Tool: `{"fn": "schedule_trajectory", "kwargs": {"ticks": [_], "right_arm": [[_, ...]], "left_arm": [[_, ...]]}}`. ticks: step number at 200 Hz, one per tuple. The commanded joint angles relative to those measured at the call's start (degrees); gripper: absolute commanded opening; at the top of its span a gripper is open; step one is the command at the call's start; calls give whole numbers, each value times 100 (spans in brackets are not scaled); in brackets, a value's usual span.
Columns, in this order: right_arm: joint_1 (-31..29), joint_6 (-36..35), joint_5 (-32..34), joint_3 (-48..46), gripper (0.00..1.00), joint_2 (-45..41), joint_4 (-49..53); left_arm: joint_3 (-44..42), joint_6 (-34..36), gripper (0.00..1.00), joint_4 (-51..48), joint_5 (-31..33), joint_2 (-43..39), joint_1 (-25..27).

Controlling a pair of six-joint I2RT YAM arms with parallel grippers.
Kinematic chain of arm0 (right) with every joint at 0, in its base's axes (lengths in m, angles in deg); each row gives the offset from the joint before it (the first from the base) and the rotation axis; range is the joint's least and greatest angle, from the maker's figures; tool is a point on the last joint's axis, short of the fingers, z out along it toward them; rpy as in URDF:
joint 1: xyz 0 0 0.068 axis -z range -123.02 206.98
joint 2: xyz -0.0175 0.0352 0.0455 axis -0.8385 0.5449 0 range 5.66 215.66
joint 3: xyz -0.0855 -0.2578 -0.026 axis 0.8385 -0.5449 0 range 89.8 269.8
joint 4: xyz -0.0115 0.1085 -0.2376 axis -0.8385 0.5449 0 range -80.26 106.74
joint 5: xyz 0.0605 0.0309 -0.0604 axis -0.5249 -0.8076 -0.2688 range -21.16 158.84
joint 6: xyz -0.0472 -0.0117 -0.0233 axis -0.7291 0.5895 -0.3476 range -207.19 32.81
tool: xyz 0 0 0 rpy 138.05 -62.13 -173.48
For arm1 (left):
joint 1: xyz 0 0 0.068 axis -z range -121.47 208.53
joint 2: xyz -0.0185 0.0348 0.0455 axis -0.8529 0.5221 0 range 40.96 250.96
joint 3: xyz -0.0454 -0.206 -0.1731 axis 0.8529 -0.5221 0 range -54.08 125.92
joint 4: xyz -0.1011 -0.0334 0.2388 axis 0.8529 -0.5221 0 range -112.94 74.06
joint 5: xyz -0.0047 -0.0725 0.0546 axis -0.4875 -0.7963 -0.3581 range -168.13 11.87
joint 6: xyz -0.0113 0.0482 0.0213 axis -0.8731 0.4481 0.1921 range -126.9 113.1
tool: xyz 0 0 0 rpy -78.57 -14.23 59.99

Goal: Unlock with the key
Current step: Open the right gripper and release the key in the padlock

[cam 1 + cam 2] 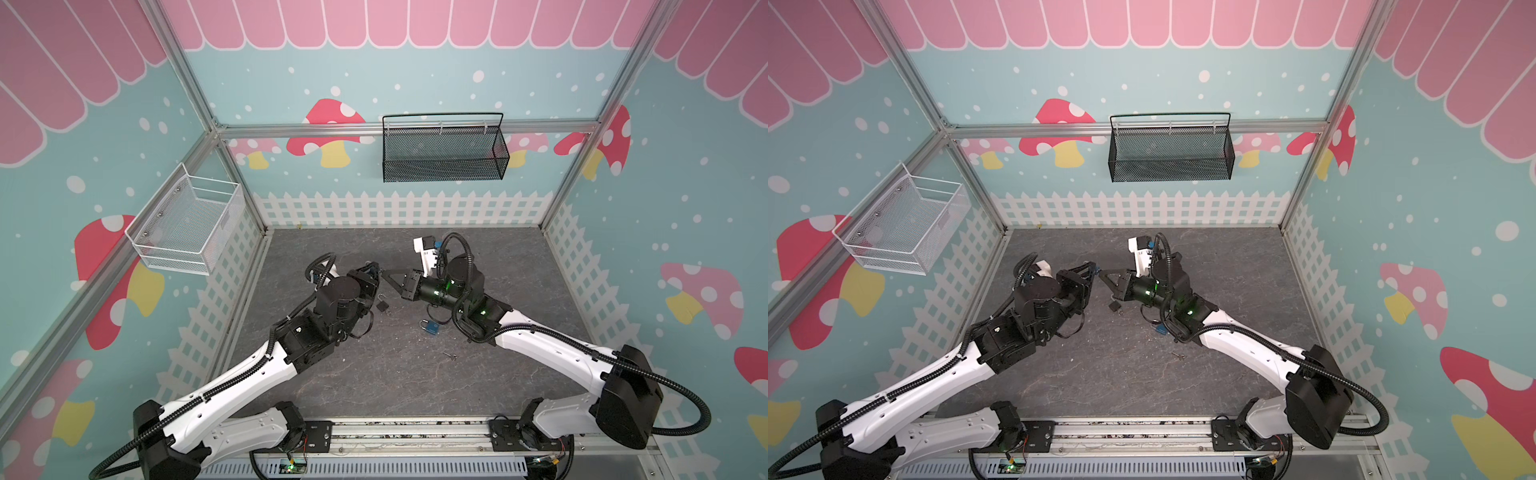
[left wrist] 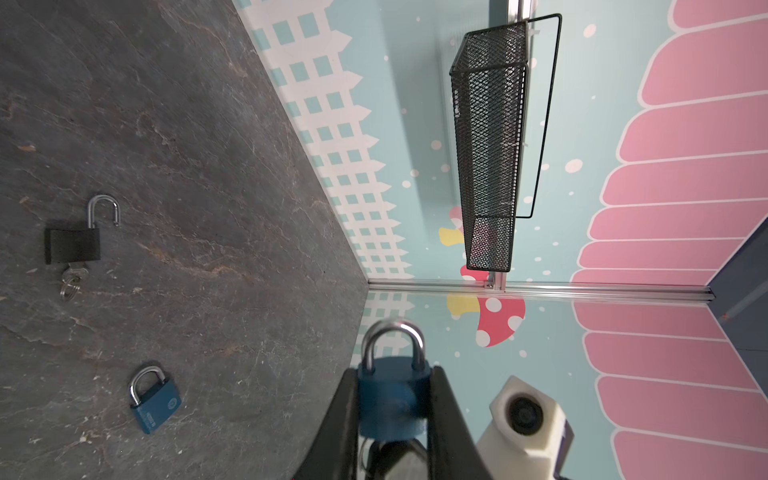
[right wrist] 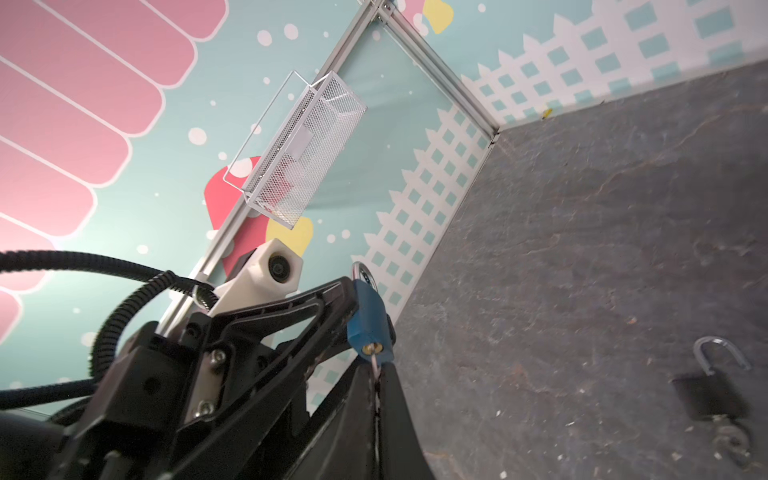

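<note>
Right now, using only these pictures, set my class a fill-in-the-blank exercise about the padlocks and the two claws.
The left claw grips a padlock whose body is ____. The right claw holds a ____ at that padlock's keyhole. The black padlock lying on the table has its loop ____.
Missing words: blue; key; open.

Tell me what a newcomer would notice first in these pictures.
Above the table, the left end effector grips a blue padlock by its body, and the right end effector pinches a key with its tip at the brass keyhole. On the table lie a black padlock, shackle open, and a second blue padlock, shackle closed.
</note>
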Motion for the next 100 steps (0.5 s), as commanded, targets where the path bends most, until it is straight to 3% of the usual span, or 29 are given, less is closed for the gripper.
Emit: {"fn": "schedule_trajectory", "kwargs": {"ticks": [1, 37, 61, 90, 100], "right_arm": [[-63, 755, -248, 163, 0, -204, -693], [-65, 1454, -250, -411, 0, -122, -1327], [-112, 533, -117, 26, 0, -127, -427], [-156, -979, 837, 44, 41, -533, 1291], [-153, -1449, 1109, -1, 51, -679, 1699]], "left_arm": [[-187, 274, 0, -220, -555, -15, 176], [-348, 315, 0, 107, -357, -76, 176], [-318, 588, 0, -1, -164, -288, 17], [265, 2222, 0, -849, -137, -567, -490], [282, 2765, 0, -1152, -112, -701, -626]]}}
